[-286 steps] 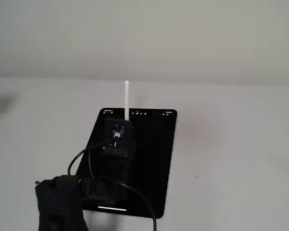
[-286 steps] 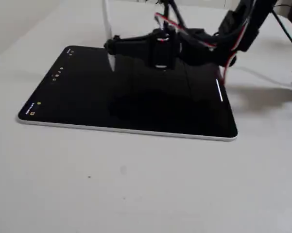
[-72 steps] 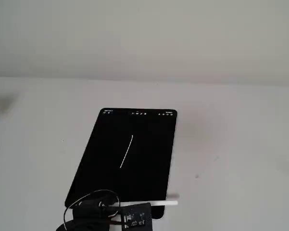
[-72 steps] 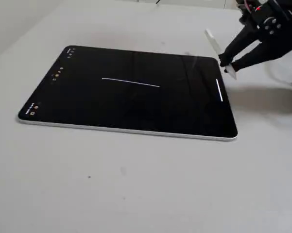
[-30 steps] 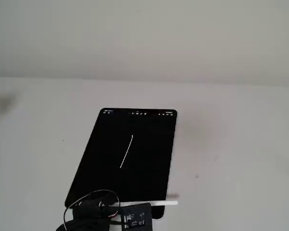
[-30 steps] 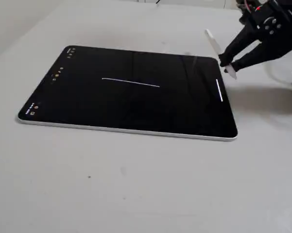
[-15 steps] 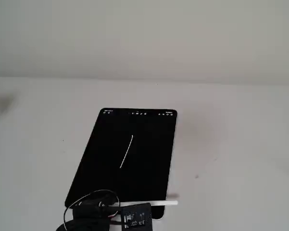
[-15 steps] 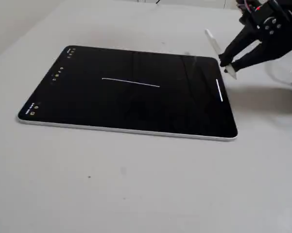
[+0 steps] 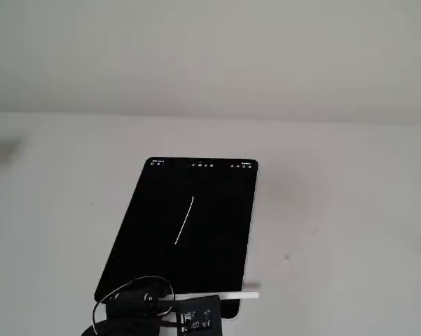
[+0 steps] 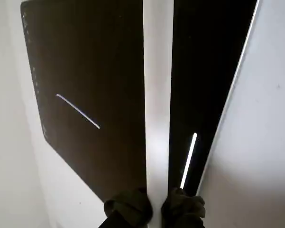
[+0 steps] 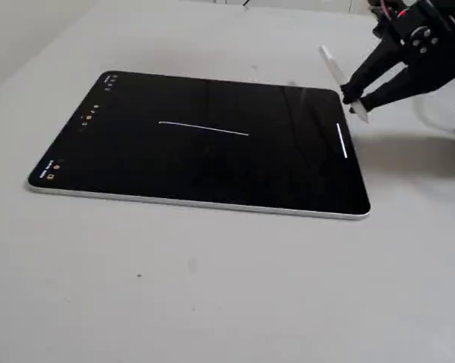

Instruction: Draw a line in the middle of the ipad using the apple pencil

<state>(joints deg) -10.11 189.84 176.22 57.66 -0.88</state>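
The ipad (image 9: 217, 238) lies flat on the table, its black screen lit, also seen in the other fixed view (image 11: 136, 162) and the wrist view (image 10: 85, 57). A thin white line (image 9: 184, 220) crosses the screen's middle (image 11: 204, 128) (image 10: 78, 110). My black gripper (image 11: 353, 97) is shut on the apple pencil (image 11: 333, 69), a white stylus held tilted just off the ipad's short edge with the white bar. In the wrist view the apple pencil (image 10: 157, 109) runs straight up between the two fingers (image 10: 128, 209). The gripper (image 9: 193, 302) sits at the ipad's near edge, the apple pencil (image 9: 231, 296) lying crosswise.
A pale grey table (image 11: 212, 287) surrounds the ipad on all sides. Black cables (image 9: 126, 297) loop from the arm at the ipad's near left corner. A pale wall (image 9: 210, 56) rises behind the table.
Nothing has moved over the last 2.4 seconds. Since 9.5 seconds ago the line has appeared on the screen, and the gripper with the pencil has moved back from the icon end to the opposite short edge.
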